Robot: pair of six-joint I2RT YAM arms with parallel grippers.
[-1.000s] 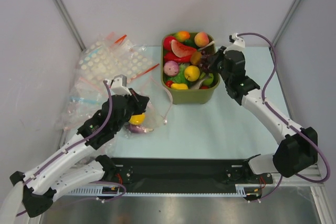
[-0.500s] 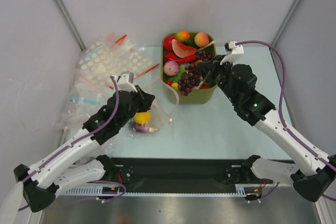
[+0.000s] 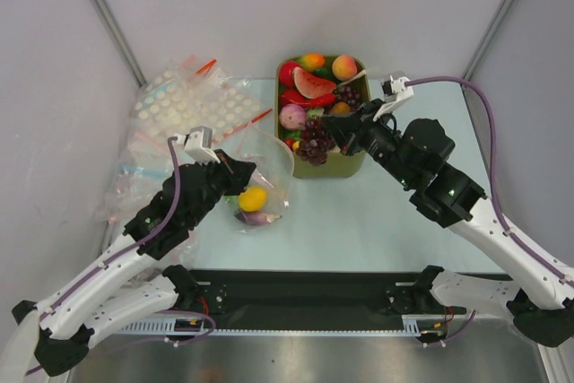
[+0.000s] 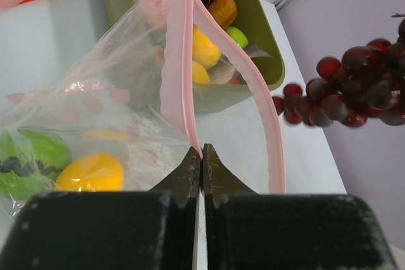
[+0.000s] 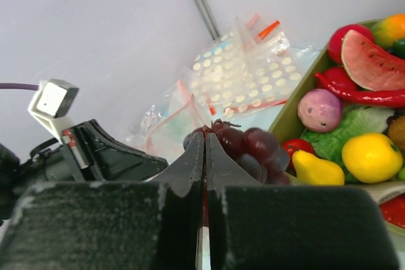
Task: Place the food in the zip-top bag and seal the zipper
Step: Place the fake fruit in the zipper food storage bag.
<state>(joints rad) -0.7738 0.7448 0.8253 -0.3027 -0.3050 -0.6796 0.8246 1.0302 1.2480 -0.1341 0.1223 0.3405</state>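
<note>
**No legible text in any view**

No word, number, brand or sign can be read in these pictures. The closest thing to a label is a small red-and-white sticker (image 5: 71,139) on the black wrist housing at the left of the right wrist view, and its print is too small to make out. The dotted bags (image 3: 193,100) at the upper left of the top view carry only a white dot pattern.

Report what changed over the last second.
The right end effector, shut on the grapes, lifted them out of the olive tub and carried them left toward the zip-top bag. The left end effector, pinching the zipper, raised the bag's mouth open. The tub and the dotted bags stayed put.
</note>
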